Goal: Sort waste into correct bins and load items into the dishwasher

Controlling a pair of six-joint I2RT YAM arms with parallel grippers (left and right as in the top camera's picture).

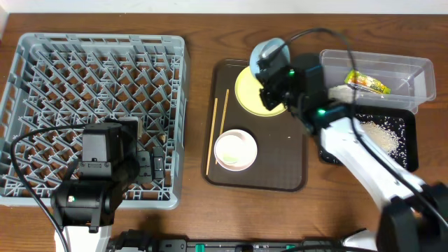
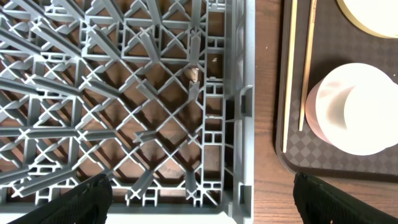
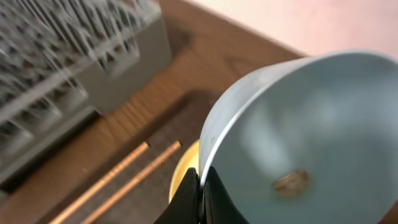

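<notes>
Two chopsticks near-to-far on tray, right jaws pinching tipped light-blue bowl — left jaws wide.

Two bowls, two chopsticks, one plate

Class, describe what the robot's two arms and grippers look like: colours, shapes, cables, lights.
Both arms have white links and black boxy housings. The right arm shows green lights and a looping black cable; the left arm has one too. Fingers are dark.
</notes>
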